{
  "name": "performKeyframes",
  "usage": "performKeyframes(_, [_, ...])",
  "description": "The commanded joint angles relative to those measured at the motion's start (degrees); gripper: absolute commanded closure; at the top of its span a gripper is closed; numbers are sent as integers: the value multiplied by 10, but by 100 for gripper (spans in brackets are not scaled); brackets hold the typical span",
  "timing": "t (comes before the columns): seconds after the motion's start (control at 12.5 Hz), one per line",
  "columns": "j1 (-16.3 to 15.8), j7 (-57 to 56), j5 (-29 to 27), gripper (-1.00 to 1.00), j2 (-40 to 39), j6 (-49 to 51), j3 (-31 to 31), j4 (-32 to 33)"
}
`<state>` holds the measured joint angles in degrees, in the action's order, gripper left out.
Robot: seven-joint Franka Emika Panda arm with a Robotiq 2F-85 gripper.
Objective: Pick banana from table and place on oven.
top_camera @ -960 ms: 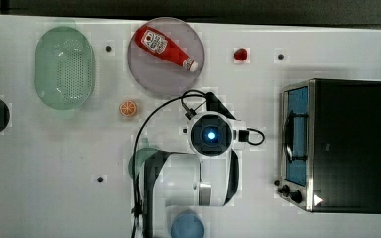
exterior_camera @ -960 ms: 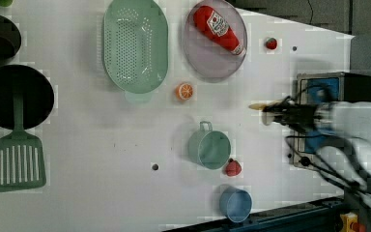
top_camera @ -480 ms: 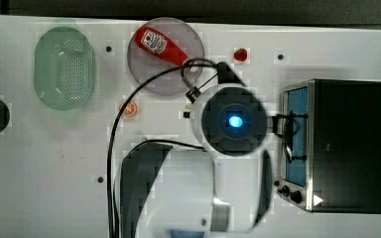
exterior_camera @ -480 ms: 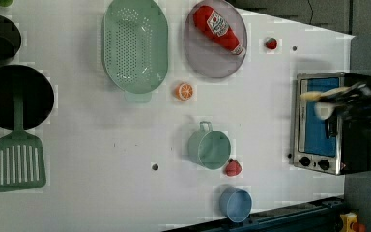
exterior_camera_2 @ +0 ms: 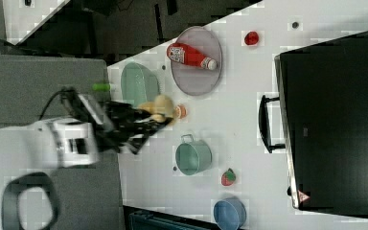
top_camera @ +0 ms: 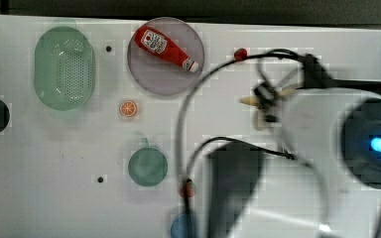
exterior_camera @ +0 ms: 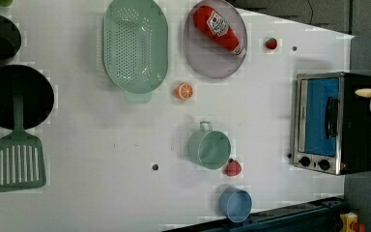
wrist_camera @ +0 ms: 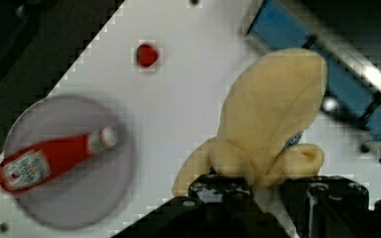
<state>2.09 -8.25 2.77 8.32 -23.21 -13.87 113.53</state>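
The large white flat table [exterior_camera: 101, 193] carried everything, and the left view showed what the top view hid behind the arm: the boxy toaster oven [exterior_camera: 335, 123] with black top, silver frame and blue-tinted glass door, standing at the left view's right. The right view showed that oven [exterior_camera_2: 335, 120] as a broad black top with its door handle toward the table's middle. In the top view the blurred white arm covered the oven's place, whereas half a second earlier the oven had been plain there and the arm sat more toward the top view's left. The black gripper [wrist_camera: 258, 191] was clamped narrowly on the small pale-yellow, partly peeled banana [wrist_camera: 273, 119], lifted clear of the table; in the wrist view its peel strips splayed out above the jaws, with the grey round plate [wrist_camera: 74, 198] and red ketchup bottle [wrist_camera: 54, 158] beyond. In the left view the banana [exterior_camera: 369, 93] hung at the oven's far right edge, having shifted rightward since the earlier frame.
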Motion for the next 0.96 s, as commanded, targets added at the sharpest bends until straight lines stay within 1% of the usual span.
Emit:
performKeyframes(0.08, [34, -107, -10, 50, -63, -5, -64, 5])
performKeyframes(0.24, [37, -142, -10, 50, -94, -35, -100, 0])
performKeyframes(0.48, [40, -194, -7, 50, -147, -118, -138, -4])
performKeyframes(0.8, [41, -215, -7, 50, -196, -137, -162, -6])
performKeyframes(0.88, [41, -215, -6, 40, -199, -140, -164, -6])
performKeyframes(0.96, [41, -215, -6, 21, -200, -144, -164, -7])
